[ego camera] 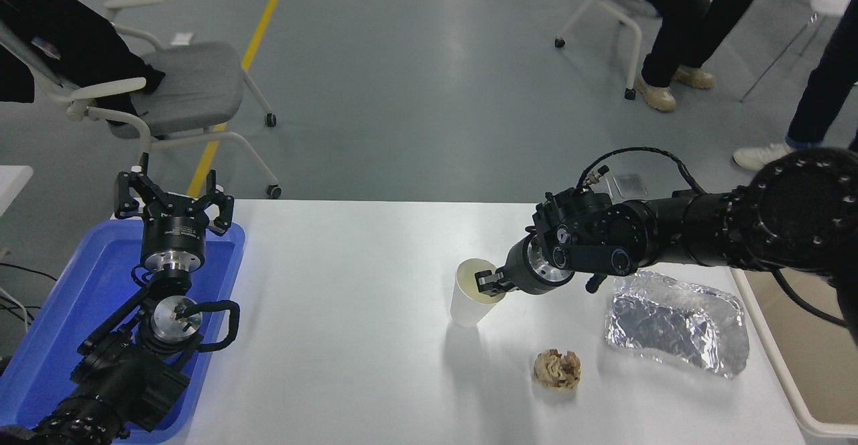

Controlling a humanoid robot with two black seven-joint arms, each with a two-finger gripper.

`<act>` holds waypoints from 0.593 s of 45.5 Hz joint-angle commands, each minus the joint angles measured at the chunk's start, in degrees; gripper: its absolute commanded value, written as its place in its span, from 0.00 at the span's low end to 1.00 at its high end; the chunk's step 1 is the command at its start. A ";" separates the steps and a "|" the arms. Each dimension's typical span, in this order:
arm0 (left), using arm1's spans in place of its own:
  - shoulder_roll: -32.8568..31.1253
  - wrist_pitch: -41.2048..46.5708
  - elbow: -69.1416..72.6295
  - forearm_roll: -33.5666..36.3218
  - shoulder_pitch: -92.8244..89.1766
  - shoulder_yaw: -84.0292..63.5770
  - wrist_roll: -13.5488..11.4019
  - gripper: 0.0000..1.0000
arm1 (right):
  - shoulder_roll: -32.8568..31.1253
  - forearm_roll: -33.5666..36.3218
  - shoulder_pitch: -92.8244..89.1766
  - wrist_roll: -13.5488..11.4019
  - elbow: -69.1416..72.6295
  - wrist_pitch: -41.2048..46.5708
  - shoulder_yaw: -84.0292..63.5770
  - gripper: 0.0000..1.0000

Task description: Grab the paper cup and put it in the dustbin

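The small white paper cup [466, 304] is mid-table, tilted, its pale yellowish inside facing up and right. My right gripper [487, 280] comes in from the right and is shut on the cup's right rim, one finger inside the cup. The cup looks raised slightly off the table, with its shadow just below it. The cream dustbin [779, 371] stands beside the table's right edge, partly hidden by my right arm. My left gripper [173, 195] is parked open over the blue tray at the lower left.
A crumpled brown paper ball [556, 369] lies in front of the cup, to its right. A crumpled foil sheet [677, 324] lies between cup and dustbin. A blue tray [40, 338] is at the left edge. A seated person [684, 3] and chairs are beyond the table.
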 commanded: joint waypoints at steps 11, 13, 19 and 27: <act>0.07 -0.09 0.00 0.01 0.00 0.00 0.03 0.99 | -7.49 9.59 33.73 -1.37 19.09 10.37 -8.47 0.00; 0.07 -0.09 0.00 0.01 0.09 0.00 0.03 0.99 | -7.75 9.59 35.76 -2.33 19.44 11.69 -9.34 0.00; 0.07 -0.09 0.00 0.01 0.09 0.00 -0.05 0.99 | -7.93 9.67 41.21 -3.83 19.53 15.99 -13.03 0.00; 0.07 -0.09 0.00 0.01 0.00 0.00 0.03 0.99 | -7.93 9.76 45.08 -4.44 19.79 16.97 -14.62 0.00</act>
